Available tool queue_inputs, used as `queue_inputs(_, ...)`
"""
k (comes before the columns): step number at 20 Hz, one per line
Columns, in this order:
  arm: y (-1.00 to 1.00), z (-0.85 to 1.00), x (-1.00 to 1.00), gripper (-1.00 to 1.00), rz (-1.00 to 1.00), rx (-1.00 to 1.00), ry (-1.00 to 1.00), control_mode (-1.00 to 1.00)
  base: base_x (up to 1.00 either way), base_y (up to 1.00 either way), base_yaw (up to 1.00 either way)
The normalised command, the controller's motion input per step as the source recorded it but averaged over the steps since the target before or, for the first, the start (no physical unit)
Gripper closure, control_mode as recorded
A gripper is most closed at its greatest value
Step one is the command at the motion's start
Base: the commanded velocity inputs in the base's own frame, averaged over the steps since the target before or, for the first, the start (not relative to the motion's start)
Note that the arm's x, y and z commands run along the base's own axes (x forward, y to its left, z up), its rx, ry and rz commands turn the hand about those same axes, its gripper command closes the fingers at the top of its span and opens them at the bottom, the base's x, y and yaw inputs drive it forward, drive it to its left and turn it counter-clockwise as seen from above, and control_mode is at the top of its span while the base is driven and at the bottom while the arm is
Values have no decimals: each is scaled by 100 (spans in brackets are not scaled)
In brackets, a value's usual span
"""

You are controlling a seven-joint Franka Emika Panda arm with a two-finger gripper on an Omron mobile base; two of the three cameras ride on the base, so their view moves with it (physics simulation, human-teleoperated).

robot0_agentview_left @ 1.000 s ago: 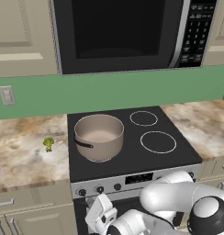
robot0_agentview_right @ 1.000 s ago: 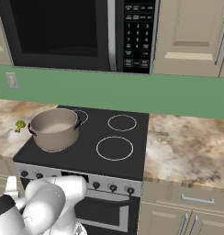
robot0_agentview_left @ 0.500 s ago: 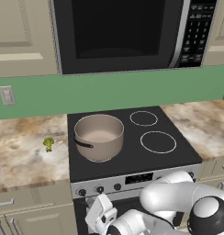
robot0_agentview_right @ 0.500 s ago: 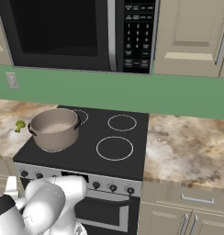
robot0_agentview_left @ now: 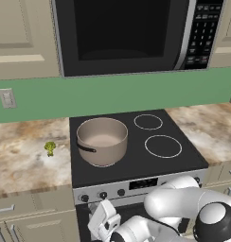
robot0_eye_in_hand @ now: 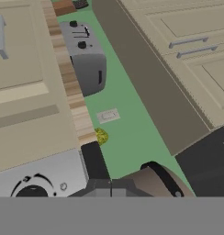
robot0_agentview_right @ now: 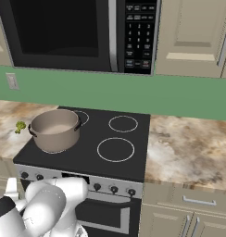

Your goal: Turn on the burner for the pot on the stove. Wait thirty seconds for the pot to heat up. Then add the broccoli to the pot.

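Pot first: it sits on the front left ring of the stove, a wide beige-tan vessel with dark loop handles on its sides, upright, and I can see nothing inside it from either base view. From the right base view the pot stands at the left side of the black glass top, with three white ring marks bare around it. Broccoli, one small green floret, lies on the marbled surface to the left of the stove, near the pot but apart from it; in the right base view it peeks out just beyond the pot's far left side.

Black knobs line the silver front panel below the glass. My hand hangs low in front of that panel, under the left knobs, with my white arm curling in from the lower right. I cannot tell whether my fingers are spread or closed.

Through my hand camera, tilted on its side, I see one knob close by, the pot's rim, the broccoli, a wall outlet and a silver toaster.

Above the stove hangs a black microwave with a keypad, set between beige cabinets.
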Motion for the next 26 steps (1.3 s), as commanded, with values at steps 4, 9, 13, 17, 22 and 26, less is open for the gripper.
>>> queue_inputs(4,0,0,0,100,0,0,0,-100,0,0,0)
queue_inputs(9,0,0,0,100,0,0,0,-100,0,0,0)
queue_inputs(13,0,0,0,100,0,0,0,-100,0,0,0)
queue_inputs(17,0,0,0,100,0,0,0,-100,0,0,0)
queue_inputs(22,0,0,0,100,0,0,0,-100,0,0,0)
queue_inputs(26,0,0,0,100,0,0,0,-100,0,0,0)
